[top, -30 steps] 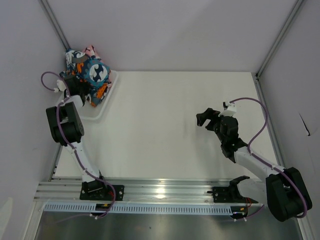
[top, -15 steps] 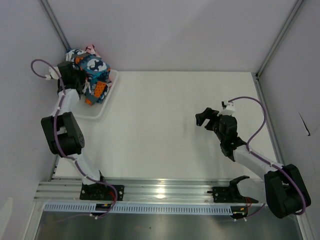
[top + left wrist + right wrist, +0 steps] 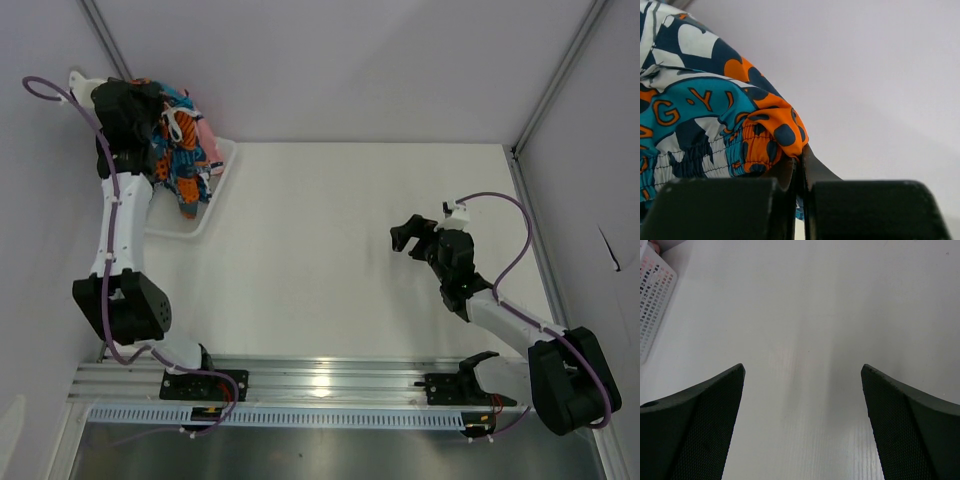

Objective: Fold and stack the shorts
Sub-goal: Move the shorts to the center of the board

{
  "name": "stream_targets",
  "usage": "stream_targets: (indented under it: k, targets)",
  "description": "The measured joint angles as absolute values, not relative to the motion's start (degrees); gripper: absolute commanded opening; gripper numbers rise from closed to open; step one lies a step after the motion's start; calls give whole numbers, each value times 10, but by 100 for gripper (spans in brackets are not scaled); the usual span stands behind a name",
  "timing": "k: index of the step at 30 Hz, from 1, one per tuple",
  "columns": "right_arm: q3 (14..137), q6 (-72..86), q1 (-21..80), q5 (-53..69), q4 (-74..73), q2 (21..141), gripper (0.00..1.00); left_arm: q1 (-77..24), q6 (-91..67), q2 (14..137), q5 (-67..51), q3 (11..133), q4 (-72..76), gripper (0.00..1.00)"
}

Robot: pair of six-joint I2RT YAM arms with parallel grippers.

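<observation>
the left jaws are clamped on a gathered edge of the printed shorts [image 3: 178, 150], which hang above the white basket [image 3: 205, 218] in the far left corner, with the pink shorts [image 3: 209, 135] just behind. lift them clear of the rim before swinging to the middle of the desk [image 3: 320, 250], so the basket isn't dragged. the right jaws gape wide, holding nothing, over the desk's right side.

The basket [image 3: 205, 216] fills the worktop's [image 3: 320, 270] far-left corner against the back wall [image 3: 350, 70]; between it and the right claw [image 3: 408, 233] bare worktop leaves wide passage
</observation>
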State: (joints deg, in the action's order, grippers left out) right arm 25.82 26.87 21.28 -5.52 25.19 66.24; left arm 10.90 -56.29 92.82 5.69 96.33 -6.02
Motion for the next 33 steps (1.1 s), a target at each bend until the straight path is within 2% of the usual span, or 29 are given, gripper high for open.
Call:
stream_targets:
  k: [11,19,27,33]
  targets:
    - [260,269,213,-51,252,664,100,0,-408,802,9,965,105,0]
    - [260,269,213,-52,252,664,99,-76,-370,697,-21,961,170,0]
    - [260,269,213,-51,252,664,100,-150,-378,557,-13,790,194,0]
    - [260,267,213,-51,251,654,99,-196,-385,483,9,677,126,0]
